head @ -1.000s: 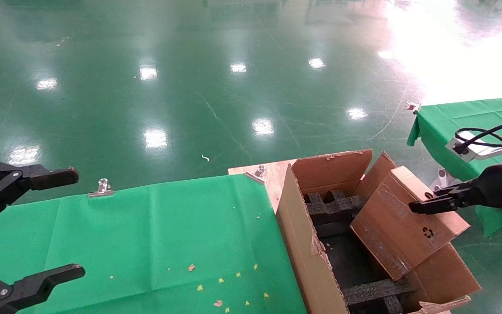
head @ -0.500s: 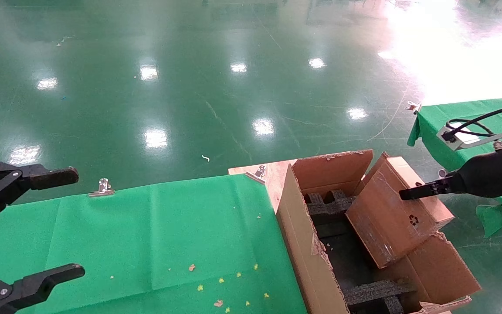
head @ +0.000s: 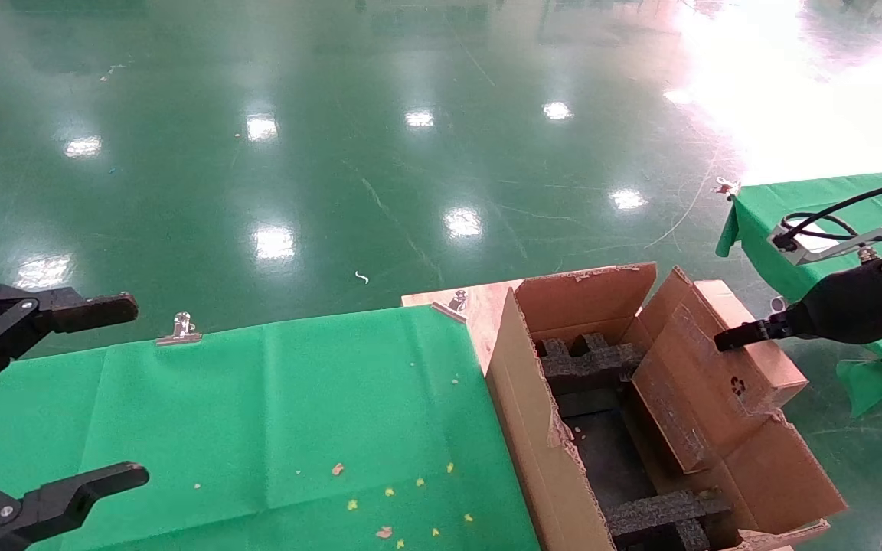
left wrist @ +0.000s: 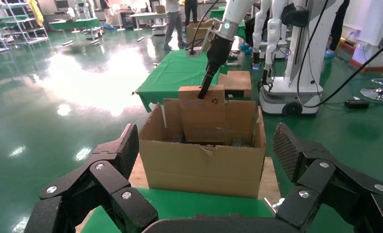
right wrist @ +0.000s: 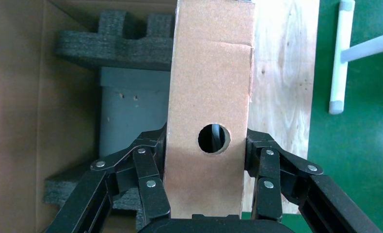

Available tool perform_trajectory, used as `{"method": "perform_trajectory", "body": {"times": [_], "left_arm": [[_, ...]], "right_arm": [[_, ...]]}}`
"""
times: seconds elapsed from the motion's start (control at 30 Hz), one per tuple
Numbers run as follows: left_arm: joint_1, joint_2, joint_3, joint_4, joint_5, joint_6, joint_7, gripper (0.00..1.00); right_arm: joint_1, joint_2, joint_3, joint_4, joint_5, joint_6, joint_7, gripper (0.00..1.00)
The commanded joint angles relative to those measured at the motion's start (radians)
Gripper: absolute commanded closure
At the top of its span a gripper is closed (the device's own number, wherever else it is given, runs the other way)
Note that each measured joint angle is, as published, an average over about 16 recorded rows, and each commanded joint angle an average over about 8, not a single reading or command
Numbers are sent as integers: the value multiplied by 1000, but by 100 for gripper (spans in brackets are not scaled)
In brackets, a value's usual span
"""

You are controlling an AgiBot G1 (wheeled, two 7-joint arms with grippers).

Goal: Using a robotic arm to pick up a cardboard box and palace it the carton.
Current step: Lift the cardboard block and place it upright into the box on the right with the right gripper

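Cardboard box [head: 705, 379], tilted in the carton [head: 533, 428], is clamped by the right end effector [right wrist: 206, 160]; left end effector [left wrist: 206, 155] spread wide.

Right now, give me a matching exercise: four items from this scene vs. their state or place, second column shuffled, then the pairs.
Items:
1. left gripper
2. right gripper
3. cardboard box
4. black foam inserts

States or places:
A. tilted, lower end down inside the carton
B. open, holding nothing, over the green cloth
C. sitting inside the carton
D. shut on the narrow side that has the round hole

Pairs: 1-B, 2-D, 3-A, 4-C
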Motion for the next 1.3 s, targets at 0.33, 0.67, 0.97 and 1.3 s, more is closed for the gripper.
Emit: {"method": "perform_trajectory", "body": {"times": [0.33, 0.67, 0.97, 1.3], "left_arm": [[0, 0, 0, 0, 0, 0, 0, 0], [0, 0, 0, 0, 0, 0, 0, 0], [0, 0, 0, 0, 0, 0, 0, 0], [0, 0, 1, 0, 0, 0, 0, 0]], "right_arm": [[-49, -2, -10, 91, -11, 105, 98, 100], [-96, 32, -23, 236, -21, 213, 181, 100], [-129, 62, -47, 357, -49, 299, 259, 100], [-177, 67, -65, 429, -65, 380, 318, 100]]}}
